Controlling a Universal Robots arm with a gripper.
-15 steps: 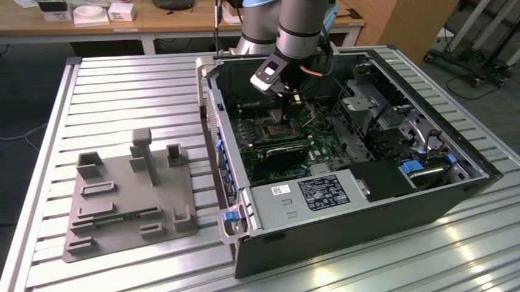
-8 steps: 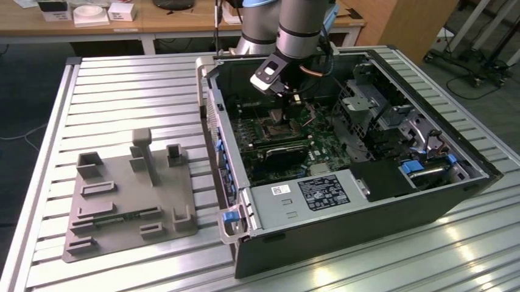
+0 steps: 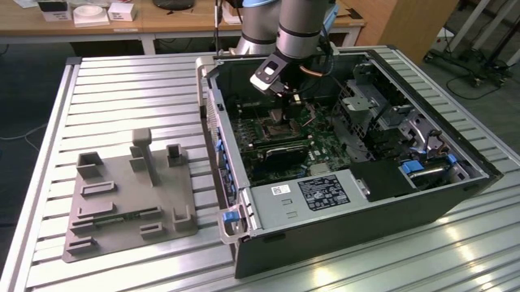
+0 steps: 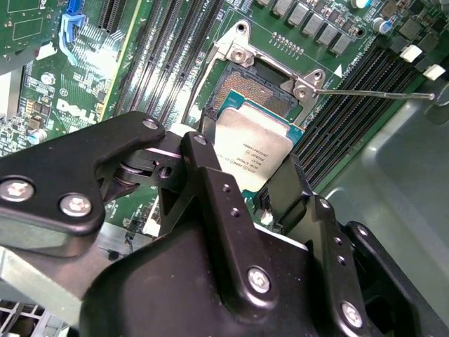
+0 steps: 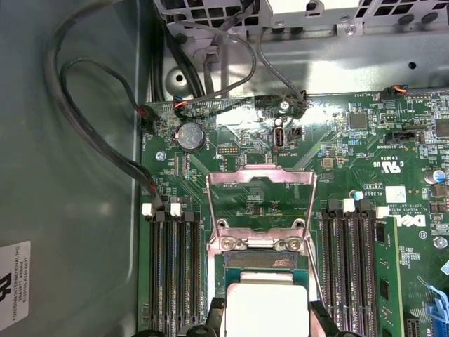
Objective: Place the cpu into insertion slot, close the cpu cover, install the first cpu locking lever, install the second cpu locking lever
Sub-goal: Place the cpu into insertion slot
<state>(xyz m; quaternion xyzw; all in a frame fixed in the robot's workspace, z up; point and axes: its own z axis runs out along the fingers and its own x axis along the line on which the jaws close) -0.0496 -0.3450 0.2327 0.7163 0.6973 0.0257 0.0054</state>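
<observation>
the cpu (image 4: 252, 151) sits in the gripper (image 4: 249, 167), seemingly just above the insertion slot (image 4: 254, 93), cpu cover (image 5: 259, 176) beyond it.

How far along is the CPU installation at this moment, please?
Done: nothing from the list is finished. In hand: the end effector grips the cpu just over the insertion slot, whose contacts are partly exposed, so the chip is not seated. Left: the cpu cover stands open, and a locking lever sticks out unlatched.

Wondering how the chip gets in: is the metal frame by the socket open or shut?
Open. In the first wrist view the cpu cover is swung back off the insertion slot; the fingers hold the cpu.
</observation>
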